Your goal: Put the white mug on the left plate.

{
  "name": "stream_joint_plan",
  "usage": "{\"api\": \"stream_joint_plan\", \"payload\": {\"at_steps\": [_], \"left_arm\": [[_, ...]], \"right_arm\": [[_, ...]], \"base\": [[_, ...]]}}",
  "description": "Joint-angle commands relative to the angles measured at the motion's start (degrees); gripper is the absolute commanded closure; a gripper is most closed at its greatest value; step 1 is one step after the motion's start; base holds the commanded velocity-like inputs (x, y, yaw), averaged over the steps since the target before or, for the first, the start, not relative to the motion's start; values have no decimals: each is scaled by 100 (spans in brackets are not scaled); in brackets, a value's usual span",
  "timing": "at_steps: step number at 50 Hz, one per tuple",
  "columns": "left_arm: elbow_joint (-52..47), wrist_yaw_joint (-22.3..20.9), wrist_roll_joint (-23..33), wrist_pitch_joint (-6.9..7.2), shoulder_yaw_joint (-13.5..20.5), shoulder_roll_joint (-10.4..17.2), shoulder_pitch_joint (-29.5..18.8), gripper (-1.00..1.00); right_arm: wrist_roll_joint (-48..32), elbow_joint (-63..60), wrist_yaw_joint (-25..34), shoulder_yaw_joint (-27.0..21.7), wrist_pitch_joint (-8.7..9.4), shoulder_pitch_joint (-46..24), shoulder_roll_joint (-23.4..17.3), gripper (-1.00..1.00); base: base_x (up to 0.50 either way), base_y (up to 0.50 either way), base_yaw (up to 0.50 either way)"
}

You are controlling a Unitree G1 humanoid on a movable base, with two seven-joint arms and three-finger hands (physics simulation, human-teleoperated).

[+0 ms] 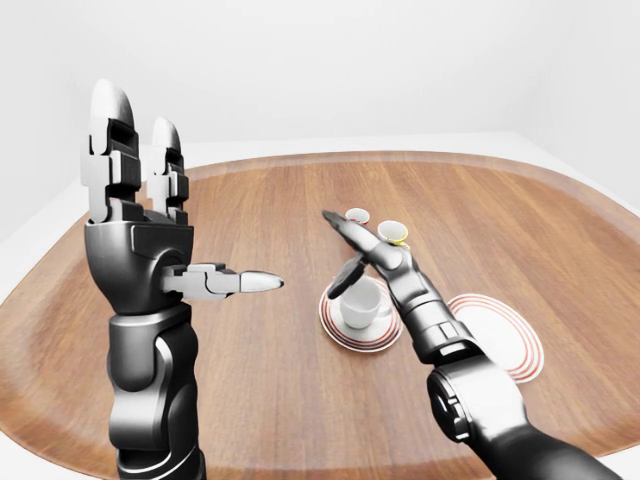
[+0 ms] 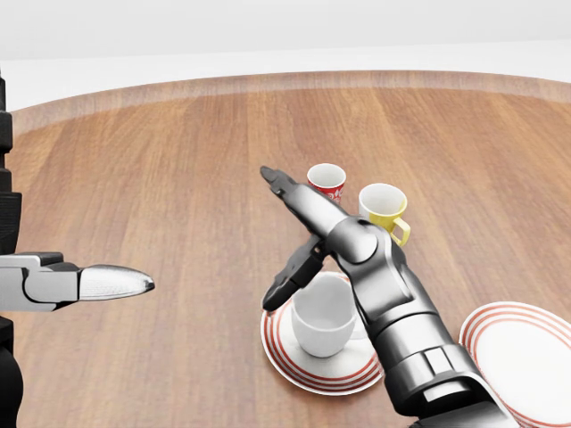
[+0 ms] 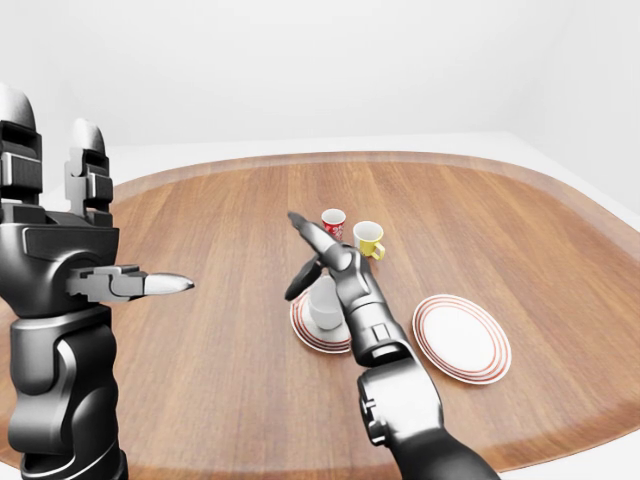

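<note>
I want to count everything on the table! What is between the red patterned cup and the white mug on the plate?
In the head view, the robot's black right hand reaches between the red patterned cup and the white mug.

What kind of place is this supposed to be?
Probably a simulated dining table, not a real room: a large rounded wooden tabletop against blank white surroundings, set with two red-rimmed white plates and three mugs, the plain white mug standing on the left plate.
</note>
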Motion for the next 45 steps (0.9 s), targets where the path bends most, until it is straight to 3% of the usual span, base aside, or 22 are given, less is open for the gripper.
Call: {"api": "stream_joint_plan", "payload": {"at_steps": [1,5,10,14,22,40,45], "left_arm": [[-16,-3,-6,0,9,8,-12,-100],[-3,-5,9,0,0,7,-1,-100],[-1,-9,12,0,11,12,-12,-100],[0,-13,18,0,7,11,-8,-100],[-4,-13,12,0,20,15,-11,-100],[-17,-15,15,0,18,16,-12,-100],[-9,-13,15,0,21,15,-14,-100]], "right_arm": [[3364,-957,309,-482,266,-328,-62,-100],[4104,-31,16,-630,266,-348,-175,-100],[5778,988,-811,-1277,266,-665,-299,-100],[6184,749,-727,-959,266,-468,-318,-100],[6050,420,-664,-624,266,-294,-264,-100],[6048,53,-569,-619,266,-206,-195,-100],[6367,-21,-584,-754,266,-227,-181,-100]], "base": [[0,0,0],[0,0,0],[0,0,0],[0,0,0],[0,0,0],[0,0,0],[0,0,0]]}}
